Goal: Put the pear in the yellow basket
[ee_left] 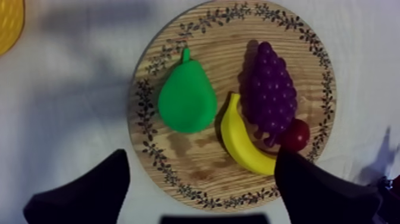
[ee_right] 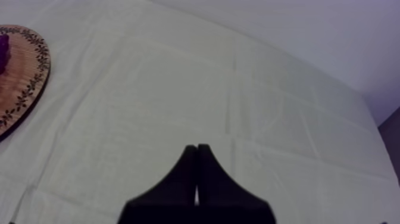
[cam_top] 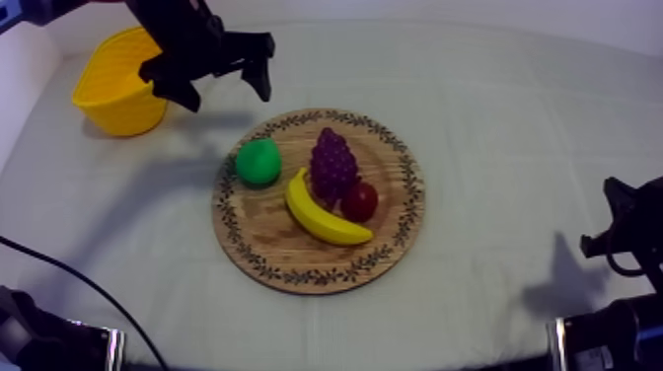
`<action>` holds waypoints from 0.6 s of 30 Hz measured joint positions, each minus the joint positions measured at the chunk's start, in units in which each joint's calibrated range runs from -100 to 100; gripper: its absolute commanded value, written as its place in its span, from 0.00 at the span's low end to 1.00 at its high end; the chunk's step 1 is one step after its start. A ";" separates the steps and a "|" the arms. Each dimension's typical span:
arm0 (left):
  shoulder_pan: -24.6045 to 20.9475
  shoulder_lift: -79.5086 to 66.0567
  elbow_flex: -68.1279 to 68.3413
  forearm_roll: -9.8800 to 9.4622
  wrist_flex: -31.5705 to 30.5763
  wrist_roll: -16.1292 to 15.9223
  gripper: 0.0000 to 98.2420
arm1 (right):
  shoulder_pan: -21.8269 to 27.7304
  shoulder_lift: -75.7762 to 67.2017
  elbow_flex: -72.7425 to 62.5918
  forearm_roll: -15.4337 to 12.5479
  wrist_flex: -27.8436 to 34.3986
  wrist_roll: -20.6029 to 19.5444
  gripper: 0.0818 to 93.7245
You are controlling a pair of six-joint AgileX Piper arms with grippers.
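The green pear (cam_top: 258, 162) lies on the left part of the round wooden board (cam_top: 264, 233), beside the grapes (cam_top: 333, 164). My left gripper (cam_top: 225, 87) hovers open above the cloth between the yellow basket (cam_top: 118, 84) and the board's far left rim, holding nothing. Seen from the left wrist, the pear (ee_left: 186, 99) lies below and ahead of the spread fingers (ee_left: 89, 192), stem pointing away from them. My right gripper (ee_right: 196, 148) rests shut at the table's right side, away from the board (ee_right: 21, 71).
A banana (cam_top: 322, 213), the grapes and a small red fruit (cam_top: 359, 200) share the board to the right of the pear. The basket stands at the far left corner. My right arm (cam_top: 622, 232) sits low at the right edge.
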 measured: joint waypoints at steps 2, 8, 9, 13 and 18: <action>0.00 0.35 0.07 0.14 -0.26 -0.08 0.95 | 0.00 0.00 0.00 0.00 0.00 0.00 0.00; 0.23 2.71 -0.02 0.91 -1.59 -0.52 0.96 | 0.00 0.00 0.00 0.00 0.00 0.00 0.00; 0.23 3.31 0.06 1.07 -2.03 -0.53 0.96 | 0.00 0.00 0.00 0.00 0.00 0.00 0.00; 0.31 6.23 0.88 1.33 -3.07 -0.50 0.97 | 0.00 0.00 0.00 0.00 0.00 0.00 0.00; 0.41 10.46 1.50 1.45 -4.88 -0.44 0.97 | 0.00 0.00 0.00 0.00 0.00 0.00 0.00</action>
